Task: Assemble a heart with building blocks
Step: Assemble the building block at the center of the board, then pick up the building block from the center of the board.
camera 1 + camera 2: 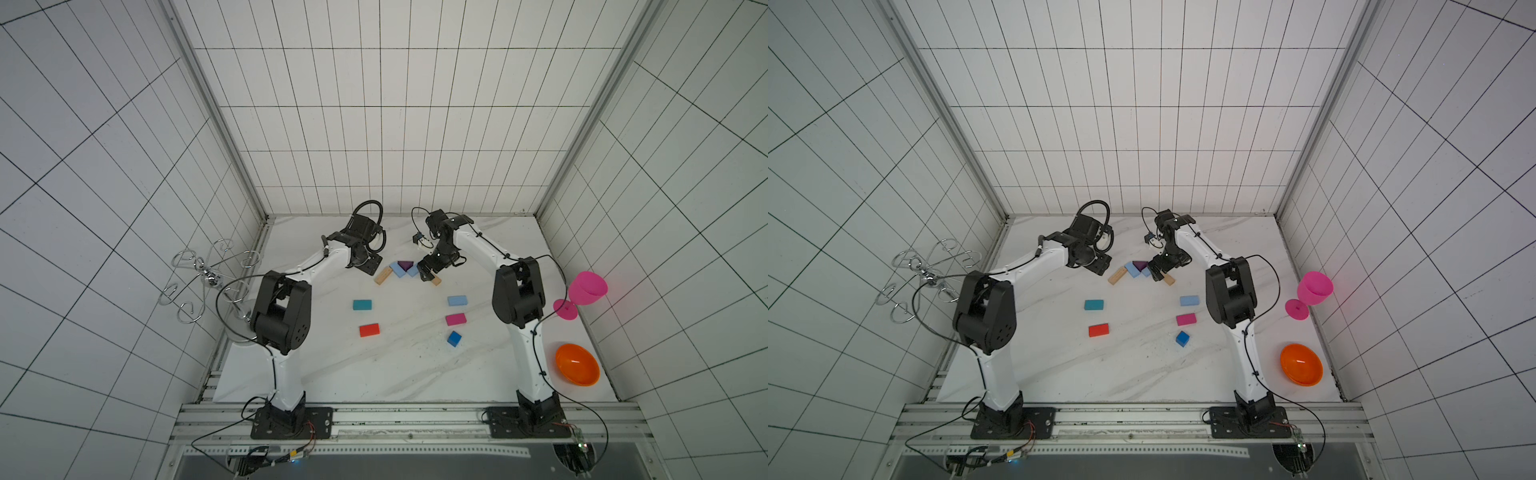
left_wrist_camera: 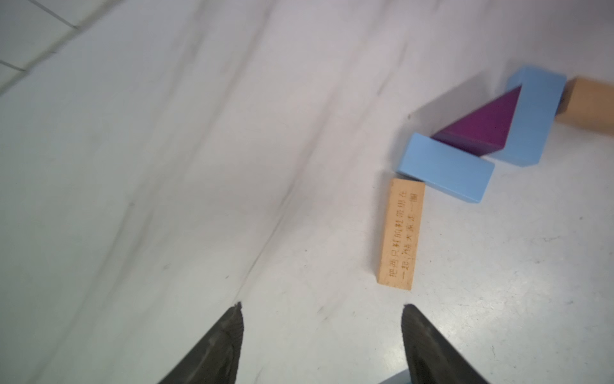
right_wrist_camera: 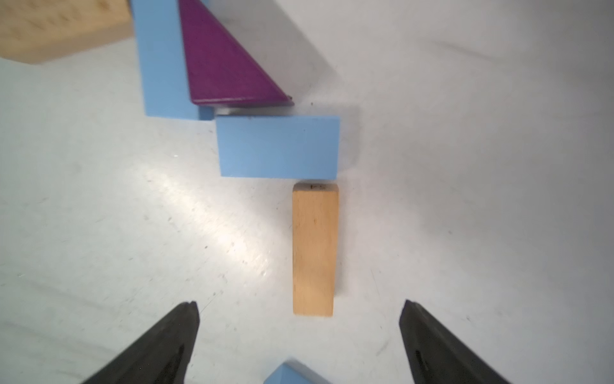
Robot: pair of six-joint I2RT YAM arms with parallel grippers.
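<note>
- Left pincer (image 2: 323,309) gapes wide, empty, above the marbled surface (image 1: 415,374).
- Right pincer (image 3: 300,303) gapes wide, empty, over the end of a smooth tan wood brick (image 3: 314,249).
- Purple wedge (image 1: 406,264) sits between two matte light blue bricks (image 1: 397,270) near the middle of the surface's far edge.

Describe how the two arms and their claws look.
The left arm and right arm have white links, bulky black joints and thin black cables. The left claw and right claw each have two dark, pointed fingers.
</note>
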